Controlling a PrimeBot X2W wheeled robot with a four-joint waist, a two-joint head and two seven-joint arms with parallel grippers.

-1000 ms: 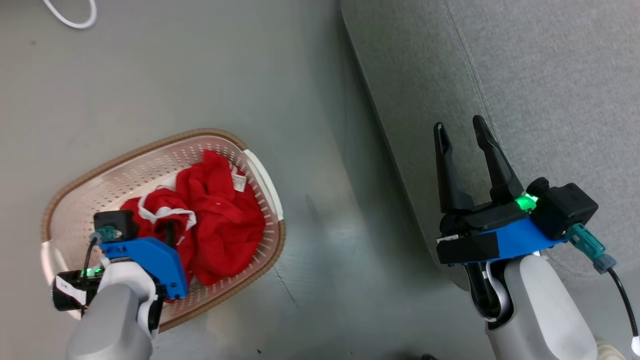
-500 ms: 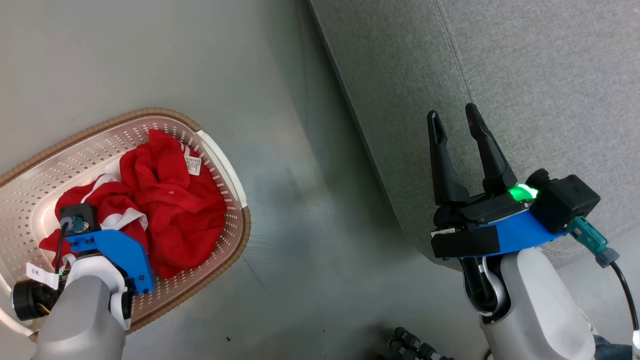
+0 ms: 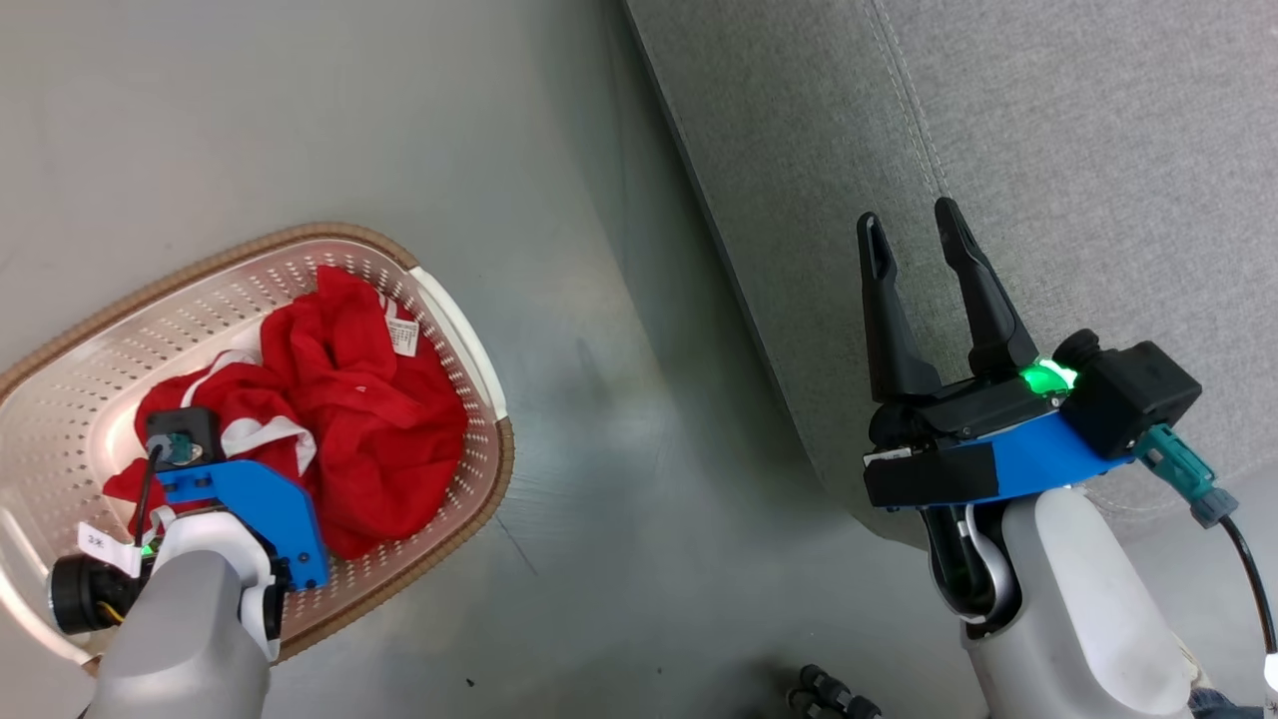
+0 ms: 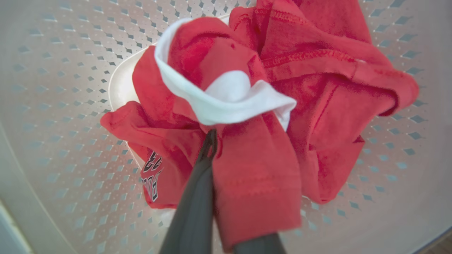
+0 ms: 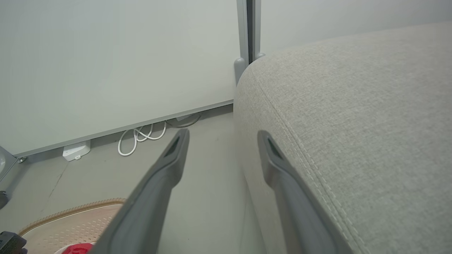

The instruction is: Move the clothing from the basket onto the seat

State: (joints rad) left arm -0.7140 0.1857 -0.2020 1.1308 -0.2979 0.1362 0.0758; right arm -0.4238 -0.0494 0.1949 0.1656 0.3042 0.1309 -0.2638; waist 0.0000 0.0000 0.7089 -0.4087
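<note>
Since the left gripper [image 4: 213, 141] is clamped on a fold of the clothing [image 3: 369, 429], with red cloth bunched over and around its dark fingers at the lower middle of the left wrist view, the step in hand looks like the pick-up itself: the grip is made and the lift is not yet begun. The whole heap lies inside the basket [image 3: 300, 240], at the lower left of the head view, on the grey floor [image 3: 599, 449]; none of it is on the seat [image 3: 1098, 150], which takes up the upper right. The right gripper [image 3: 909, 213] hangs over the seat's near edge at the right of the frame, jaws spread wide and empty. The next move likely calls for a straight raise high enough to clear the brown rim, then a carry across the bare floor towards the upper right, with a release only once the cloth is over the cushion. As the garments lie tangled, more than one may come up, or a trailing end may catch the rim. The clothing is soft, crumpled red jersey with a white band curling across its top, black lettering [image 4: 152, 176] on one lower fold, and a small white tag [image 3: 403, 335] near the basket's far wall.
</note>
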